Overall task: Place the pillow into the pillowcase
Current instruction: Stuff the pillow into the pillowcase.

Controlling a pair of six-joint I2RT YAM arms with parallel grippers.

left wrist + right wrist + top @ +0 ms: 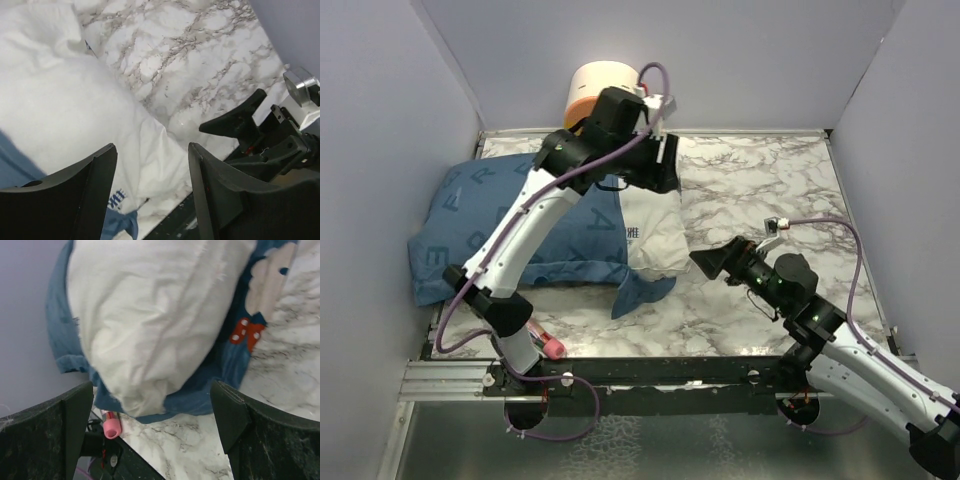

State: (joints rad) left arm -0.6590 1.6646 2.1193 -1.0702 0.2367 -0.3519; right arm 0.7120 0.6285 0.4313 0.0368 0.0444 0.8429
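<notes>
The left arm (510,240) climbs from its base at the near edge, stretches far forward, and folds at the elbow so the wrist tips down toward the middle. The left pincer (152,165) points downward, its two black fingers (95,195) standing apart with nothing clamped between them. The right arm (860,365) lies low, running in from the near right corner and angling leftward. The right pincer (152,390) faces the left arm, its jaws spread wide and gripping nothing. The two pincers are near each other but not touching.
</notes>
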